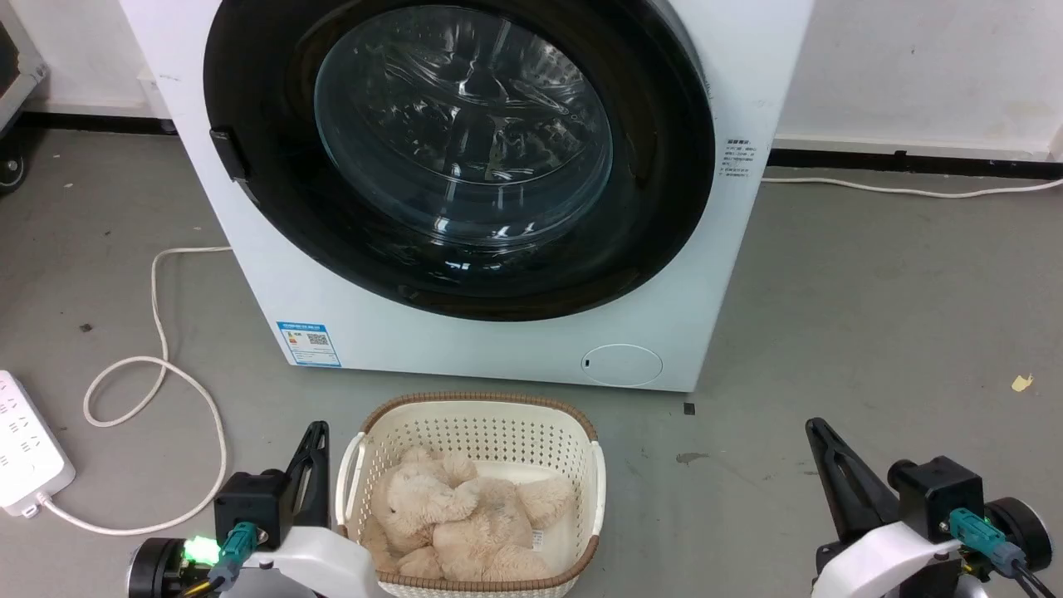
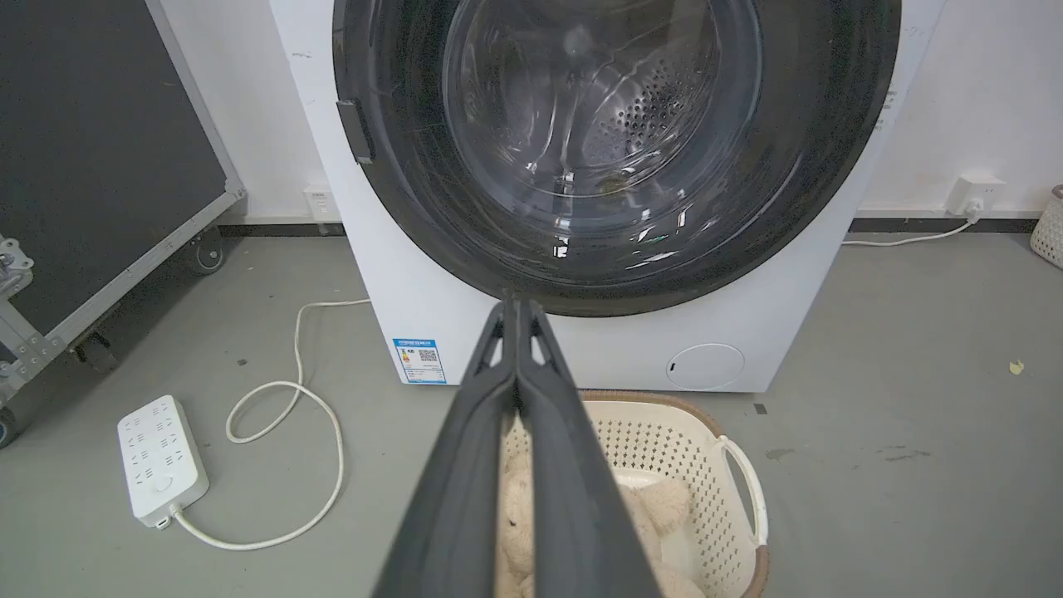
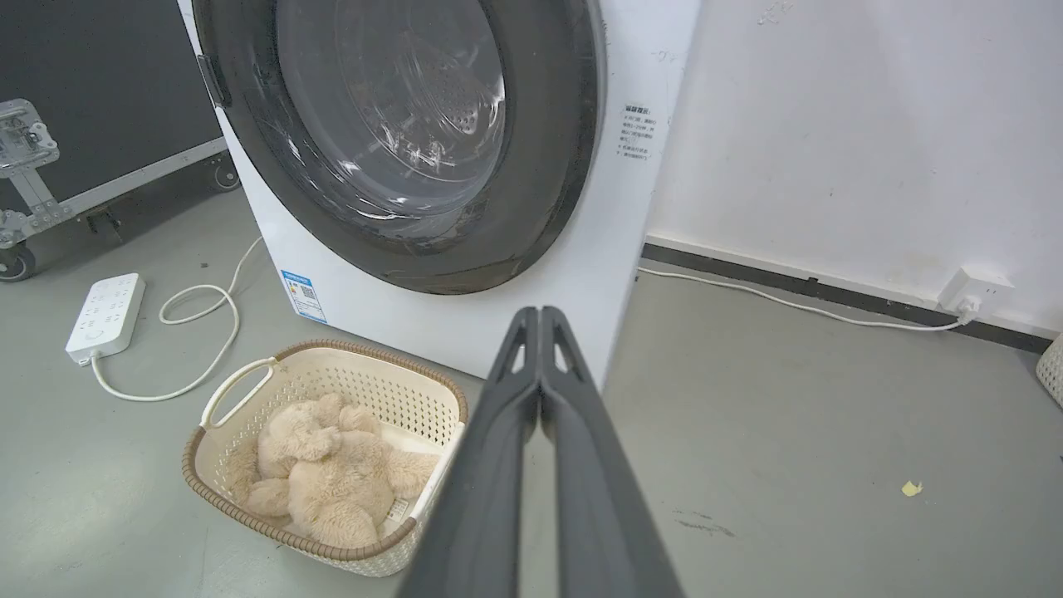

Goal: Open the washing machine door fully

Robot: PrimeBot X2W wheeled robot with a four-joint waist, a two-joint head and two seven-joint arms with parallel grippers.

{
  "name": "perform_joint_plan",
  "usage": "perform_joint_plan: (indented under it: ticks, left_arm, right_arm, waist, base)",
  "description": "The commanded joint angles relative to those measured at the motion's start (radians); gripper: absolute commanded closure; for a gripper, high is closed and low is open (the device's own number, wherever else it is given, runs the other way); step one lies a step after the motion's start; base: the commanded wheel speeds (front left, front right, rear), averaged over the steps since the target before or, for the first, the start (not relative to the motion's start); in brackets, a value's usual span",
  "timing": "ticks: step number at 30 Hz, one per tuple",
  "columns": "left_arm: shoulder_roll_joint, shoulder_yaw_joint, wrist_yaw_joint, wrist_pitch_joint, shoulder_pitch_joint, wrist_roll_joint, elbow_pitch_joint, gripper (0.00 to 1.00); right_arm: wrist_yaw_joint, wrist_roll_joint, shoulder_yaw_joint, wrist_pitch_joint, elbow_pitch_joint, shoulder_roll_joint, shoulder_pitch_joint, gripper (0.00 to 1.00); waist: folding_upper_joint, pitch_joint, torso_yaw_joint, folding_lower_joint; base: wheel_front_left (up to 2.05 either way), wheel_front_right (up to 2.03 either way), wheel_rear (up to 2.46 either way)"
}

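Before the white machine body [image 1: 465, 349] I see a cream perforated plastic basket with a brown woven rim [image 1: 477, 399], standing on the grey concrete floor [image 1: 872, 332]. A beige plush teddy bear [image 1: 453, 515] lies curled inside it. To my left, a white power strip [image 1: 25, 453] lies flat, with its white cable [image 1: 154, 291] looping loosely nearby. A black wheeled flight case with metal edging [image 2: 100, 166] stands further left. A small yellow scrap [image 1: 1021, 382] lies on the right.

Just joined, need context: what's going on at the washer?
Nothing is being handled yet. The washing machine door is shut, its handle on the left rim. The left gripper and right gripper hang low in front of it, both shut and empty, either side of a basket with a plush toy inside.
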Motion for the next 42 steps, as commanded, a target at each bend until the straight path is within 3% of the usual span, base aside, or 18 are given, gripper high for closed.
perform_joint_plan:
  ticks: [1, 2, 3, 22, 38, 39, 40, 42]
  left_arm:
    - [0.000, 0.000, 0.003, 0.000, -0.015, 0.003, -0.004, 1.00]
    - [0.000, 0.000, 0.003, 0.000, -0.015, 0.003, -0.004, 1.00]
    - [0.000, 0.000, 0.000, 0.000, 0.000, 0.000, 0.000, 0.00]
    - [0.000, -0.020, 0.013, -0.033, -0.005, -0.003, -0.006, 0.00]
    - [0.000, -0.046, 0.030, -0.066, -0.041, -0.003, -0.042, 0.00]
    - [0.000, -0.047, 0.031, -0.069, -0.044, -0.003, -0.044, 0.00]
    - [0.000, -0.049, 0.033, -0.071, -0.047, -0.004, -0.047, 0.00]
    - [0.000, -0.051, 0.036, -0.075, -0.052, -0.004, -0.052, 0.00]
  right_arm:
    - [-0.001, -0.006, -0.001, 0.001, -0.005, 0.005, -0.012, 1.00]
    - [-0.001, -0.006, -0.001, 0.001, -0.005, 0.005, -0.012, 1.00]
    - [0.000, 0.000, 0.000, 0.000, 0.000, 0.000, 0.000, 0.00]
    - [0.000, 0.008, 0.004, -0.033, -0.011, -0.002, -0.008, 0.00]
    - [0.000, 0.053, 0.012, -0.036, -0.031, -0.068, -0.121, 0.00]
    - [0.000, 0.062, 0.011, -0.034, -0.031, -0.073, -0.132, 0.58]
    - [0.000, 0.070, 0.010, -0.032, -0.032, -0.077, -0.145, 1.00]
    - [0.000, 0.087, 0.005, -0.027, -0.032, -0.086, -0.171, 1.00]
  waist:
    - [0.0000, 0.000, 0.000, 0.0000]
    - [0.0000, 0.000, 0.000, 0.0000]
    - [0.0000, 0.000, 0.000, 0.0000]
    - [0.0000, 0.020, 0.001, 0.0000]
    - [0.0000, 0.110, 0.021, 0.0000]
    - [0.0000, 0.116, 0.023, 0.0000]
    - [0.0000, 0.123, 0.025, 0.0000]
    - [0.0000, 0.135, 0.029, 0.0000]
  base:
    - [0.00, 0.00, 0.00]
    - [0.00, 0.00, 0.00]
    - [0.00, 0.00, 0.00]
    - [0.00, 0.00, 0.00]
    - [0.00, 0.00, 0.00]
    - [0.00, 0.00, 0.00]
    - [0.00, 0.00, 0.00]
    - [0.00, 0.00, 0.00]
